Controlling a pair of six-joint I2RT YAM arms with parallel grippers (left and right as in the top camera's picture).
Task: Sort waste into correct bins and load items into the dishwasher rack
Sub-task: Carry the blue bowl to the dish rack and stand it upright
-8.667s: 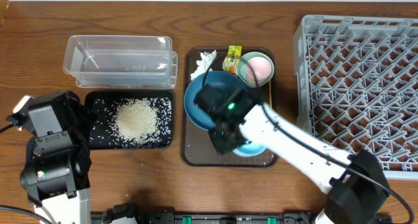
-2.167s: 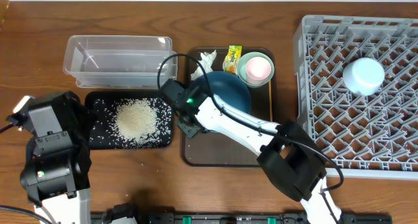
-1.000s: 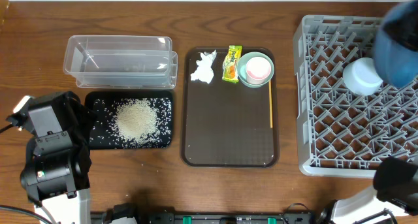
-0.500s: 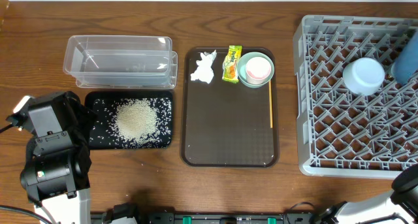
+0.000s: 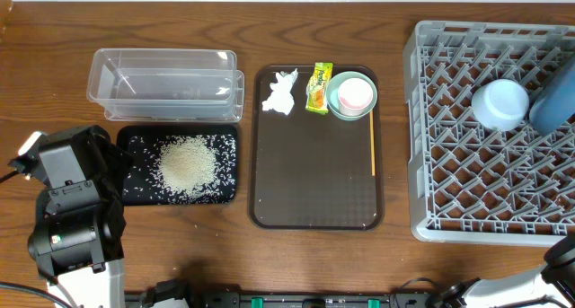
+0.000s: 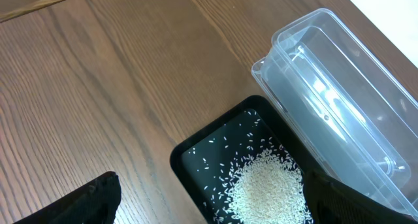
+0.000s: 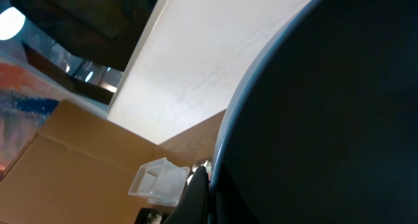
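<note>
A dark-blue bowl (image 5: 552,96) stands on edge at the right side of the grey dishwasher rack (image 5: 467,191), beside an upturned light-blue bowl (image 5: 500,103). My right gripper (image 7: 208,185) is shut on the dark-blue bowl's (image 7: 326,119) rim, which fills the right wrist view. The tissue (image 5: 279,92), the yellow-green wrapper (image 5: 319,85) and the mint bowl (image 5: 342,108) holding the pink cup (image 5: 356,92) sit at the back of the brown tray. Rice (image 5: 187,164) lies heaped in the black tray (image 5: 133,187). My left gripper (image 6: 222,214) hangs open above the rice (image 6: 264,191). The clear tub (image 5: 166,79) holds nothing.
The brown serving tray (image 5: 314,182) lies between the bins and the rack, with a thin yellow stick (image 5: 373,146) along its right side. My left arm (image 5: 70,209) stands at the front left. Part of my right arm (image 5: 561,254) shows at the front right corner.
The right arm has carried the dark-blue bowl from the brown tray to the rack's right side, next to the light-blue bowl. The left arm has not moved.
</note>
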